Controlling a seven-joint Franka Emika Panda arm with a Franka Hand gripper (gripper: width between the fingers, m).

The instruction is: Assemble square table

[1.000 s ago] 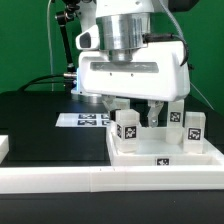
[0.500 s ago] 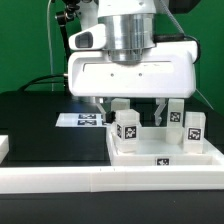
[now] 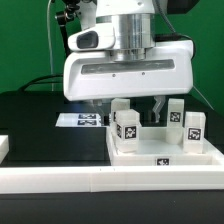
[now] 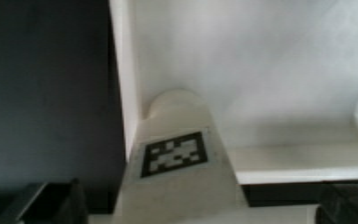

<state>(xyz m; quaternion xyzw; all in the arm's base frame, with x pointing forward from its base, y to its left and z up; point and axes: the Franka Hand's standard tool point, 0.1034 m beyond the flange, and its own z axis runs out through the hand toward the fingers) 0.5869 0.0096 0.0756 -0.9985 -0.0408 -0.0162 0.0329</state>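
Note:
The white square table top (image 3: 165,152) lies on the black table with four short white tagged legs standing on it: two nearer ones (image 3: 127,128) (image 3: 194,127) and two farther ones (image 3: 120,107) (image 3: 176,112). My gripper (image 3: 128,108) hangs over the top's left side in the exterior view, with its fingers (image 3: 160,106) spread wide. It is open and holds nothing. In the wrist view a tagged leg (image 4: 176,150) stands at the top's edge (image 4: 265,80) between my dark fingertips (image 4: 51,200), without touching them; the gripper's middle (image 4: 202,205) is over that leg.
The marker board (image 3: 85,120) lies on the black table behind the gripper. A long white rail (image 3: 100,180) runs along the front. A small white piece (image 3: 3,148) sits at the exterior view's left edge. A green wall stands behind.
My gripper has turned in place, staying over the top's left legs. The legs and top have not moved.

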